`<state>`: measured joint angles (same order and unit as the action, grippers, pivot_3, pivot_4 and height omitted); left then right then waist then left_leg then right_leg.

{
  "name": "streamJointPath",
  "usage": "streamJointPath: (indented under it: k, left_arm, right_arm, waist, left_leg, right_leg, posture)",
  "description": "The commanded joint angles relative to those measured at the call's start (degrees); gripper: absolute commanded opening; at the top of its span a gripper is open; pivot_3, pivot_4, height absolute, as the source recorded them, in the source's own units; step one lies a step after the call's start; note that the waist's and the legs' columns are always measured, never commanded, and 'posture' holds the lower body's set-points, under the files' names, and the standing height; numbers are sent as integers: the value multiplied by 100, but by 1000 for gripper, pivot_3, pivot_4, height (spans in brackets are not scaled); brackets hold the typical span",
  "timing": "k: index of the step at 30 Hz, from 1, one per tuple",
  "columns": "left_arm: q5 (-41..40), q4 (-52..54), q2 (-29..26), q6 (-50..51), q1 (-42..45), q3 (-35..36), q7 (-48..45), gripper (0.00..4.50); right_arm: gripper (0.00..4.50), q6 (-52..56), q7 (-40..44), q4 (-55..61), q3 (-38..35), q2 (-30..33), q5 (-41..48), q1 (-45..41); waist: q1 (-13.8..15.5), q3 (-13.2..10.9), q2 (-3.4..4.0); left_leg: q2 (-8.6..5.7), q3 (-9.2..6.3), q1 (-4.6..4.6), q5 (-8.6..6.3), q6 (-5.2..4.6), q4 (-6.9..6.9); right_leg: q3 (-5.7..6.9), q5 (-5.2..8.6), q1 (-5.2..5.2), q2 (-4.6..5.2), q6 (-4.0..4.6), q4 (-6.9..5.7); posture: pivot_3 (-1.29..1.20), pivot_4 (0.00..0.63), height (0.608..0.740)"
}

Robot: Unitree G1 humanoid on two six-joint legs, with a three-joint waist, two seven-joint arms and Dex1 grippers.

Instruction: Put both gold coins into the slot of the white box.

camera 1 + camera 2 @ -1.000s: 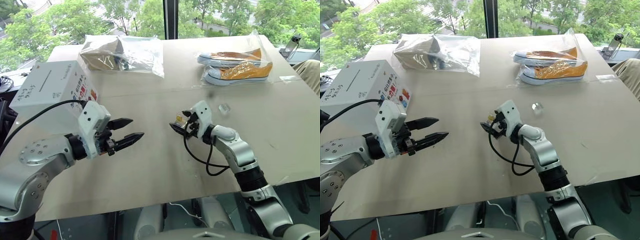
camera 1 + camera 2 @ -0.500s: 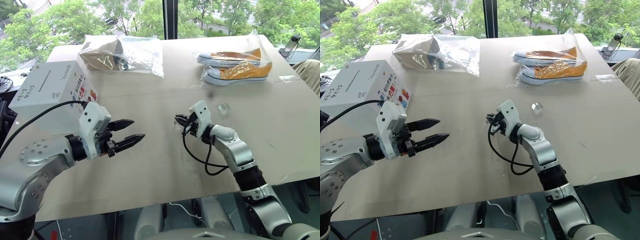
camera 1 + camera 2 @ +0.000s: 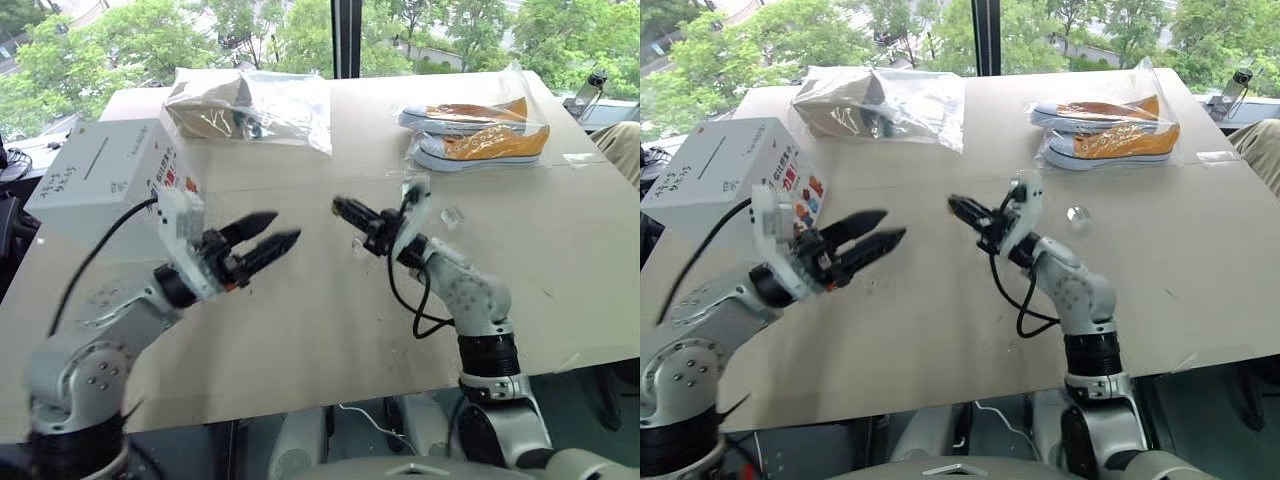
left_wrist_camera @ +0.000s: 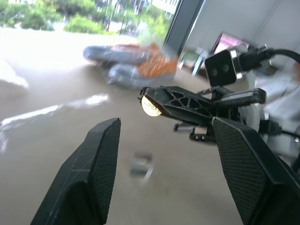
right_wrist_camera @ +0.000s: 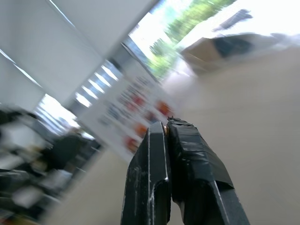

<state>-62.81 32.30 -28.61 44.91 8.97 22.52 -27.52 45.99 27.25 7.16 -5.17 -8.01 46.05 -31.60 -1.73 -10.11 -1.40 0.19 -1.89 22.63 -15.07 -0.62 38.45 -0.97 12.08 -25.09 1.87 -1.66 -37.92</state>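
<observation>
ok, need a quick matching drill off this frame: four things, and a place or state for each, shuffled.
Things:
1. right gripper
2. left gripper
3. white box
4. orange shoes

States or places:
A. far right of the table, in a clear bag
B. open, holding nothing
C. at the table's left edge, slot on top
D. shut on a gold coin

Pairs: 1-D, 2-B, 3-C, 4-A

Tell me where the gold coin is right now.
In the left wrist view, a gold coin sits pinched at the tip of the right gripper, raised above the table, facing the open left gripper.
</observation>
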Motion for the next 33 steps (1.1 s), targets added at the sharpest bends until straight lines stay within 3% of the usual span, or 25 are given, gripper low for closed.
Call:
streamJointPath:
  k: [1,6,10,11,14,16,33]
  left_arm:
    - [-915,67,899,-532,377,31,999,3165]
    - [-1328,124,2092,-1121,772,-357,1877,3165]
    - [-1448,129,2591,-1321,788,-776,2098,3165]
    - [-1450,118,2634,-1330,755,-869,2096,3165]
    - [-1554,98,2716,-1383,685,-1070,2100,2390]
    - [-1572,62,2735,-1411,697,-1167,2142,1496]
    - [-1590,-204,2451,-1393,789,-1478,1890,1496]
  right_arm:
    - [29,243,-220,375,-349,-228,1024,-225]
    - [29,8,-524,400,-387,-360,1566,-398]
    - [29,-226,-672,362,-350,-447,1865,-475]
    - [29,-280,-711,350,-342,-462,1940,-496]
    - [0,-444,-816,328,-301,-500,2135,-570]
    - [0,-542,-873,320,-252,-513,2221,-613]
    - [0,-680,-699,365,257,-185,2590,-625]
  waist:
    - [24,4,-6]
    - [70,4,-6]
    - [73,4,-4]
    - [71,4,-4]
    - [63,4,-4]
    - [63,4,-4]
    - [66,4,-4]
  left_leg:
    - [-2,-4,0,0,0,1]
    - [-10,-3,-2,0,-1,0]
    - [-10,-4,-1,0,-1,0]
    - [-11,-2,-1,0,-1,0]
    - [-11,-1,-2,0,-2,0]
    - [-9,-2,-2,0,-2,0]
    - [-8,-2,-1,0,-2,0]
  right_leg:
    - [5,0,3,5,0,1]
    - [5,0,8,-3,0,2]
    - [6,0,9,-23,0,3]
    - [3,0,10,-26,0,3]
    - [0,0,10,-34,0,3]
    - [0,1,9,-38,0,3]
    - [-1,2,10,-47,0,8]
  posture:
    - [0,150,740]
    - [0,150,740]
    - [0,150,740]
    - [0,150,740]
    - [0,150,740]
    - [0,150,740]
    - [0,150,740]
